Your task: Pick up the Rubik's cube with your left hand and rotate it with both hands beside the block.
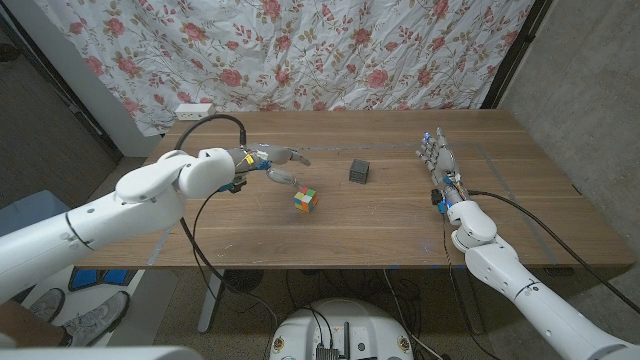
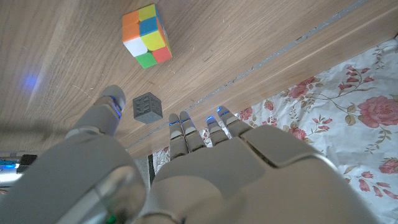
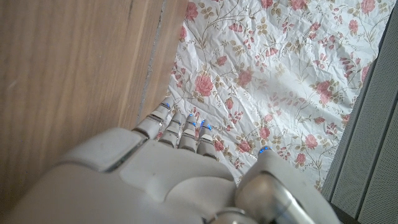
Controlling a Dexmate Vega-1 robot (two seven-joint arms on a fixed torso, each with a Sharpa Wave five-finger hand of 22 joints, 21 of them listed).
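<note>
Block (image 1: 359, 171) sits right of and slightly behind Rubik's cube (image 1: 307, 200), apart.

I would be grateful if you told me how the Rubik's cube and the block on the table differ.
The Rubik's cube is many-coloured, with orange, blue, yellow, green and white squares; the block is plain dark grey. The Rubik's cube looks somewhat larger than the block. The Rubik's cube lies nearer the table's front edge, the block farther back and more toward the robot's right. Both are cube-shaped, rest on the wooden table, and are untouched by either hand.
</note>
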